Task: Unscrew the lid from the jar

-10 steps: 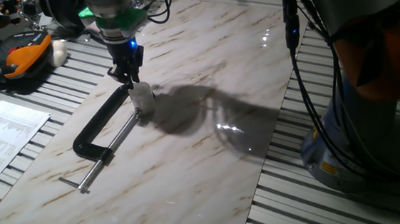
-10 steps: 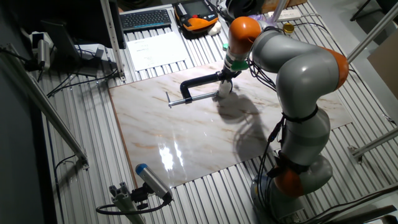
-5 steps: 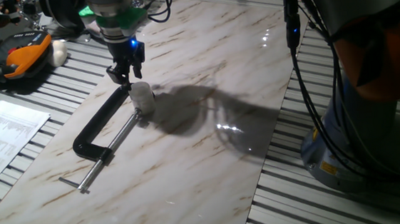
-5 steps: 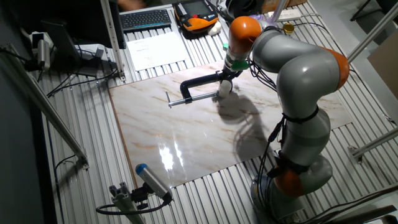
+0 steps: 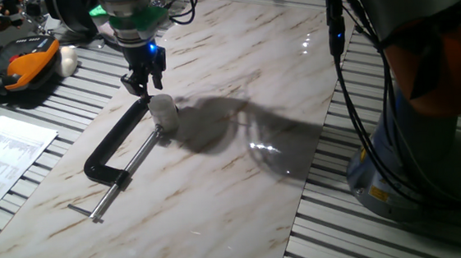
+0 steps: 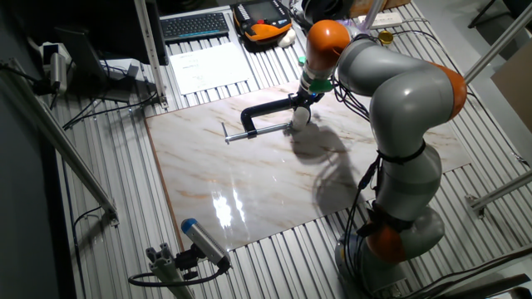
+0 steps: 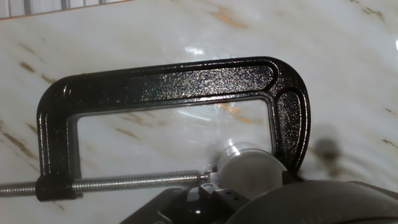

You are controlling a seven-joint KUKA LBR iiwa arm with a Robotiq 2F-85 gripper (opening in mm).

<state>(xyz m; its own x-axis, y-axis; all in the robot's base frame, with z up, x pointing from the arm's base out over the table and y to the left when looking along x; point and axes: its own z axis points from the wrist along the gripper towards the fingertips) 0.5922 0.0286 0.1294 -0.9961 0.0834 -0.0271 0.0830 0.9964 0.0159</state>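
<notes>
The jar (image 5: 164,118) is a small whitish cylinder standing on the marble board, held between the screw tip and the anvil of a black C-clamp (image 5: 115,144). Its white lid (image 5: 161,104) sits on top of it. My gripper (image 5: 146,83) hangs just above and slightly left of the lid, fingers apart with nothing between them. In the other fixed view the gripper (image 6: 304,101) is over the jar (image 6: 299,119). The hand view looks down on the lid (image 7: 251,172) as a blurred round top inside the C-clamp (image 7: 168,84); my fingers are visible at the bottom there.
The marble board (image 5: 243,186) lies on a slatted table. An orange case (image 5: 23,63) and a white lump (image 5: 68,59) sit at the far left, a printed sheet (image 5: 5,151) nearer. A keyboard (image 6: 195,25) lies behind the board. My arm's base (image 6: 391,232) stands beside it.
My gripper has risen a little off the top of the jar and its fingers have spread. The jar, lid and C-clamp have not moved.
</notes>
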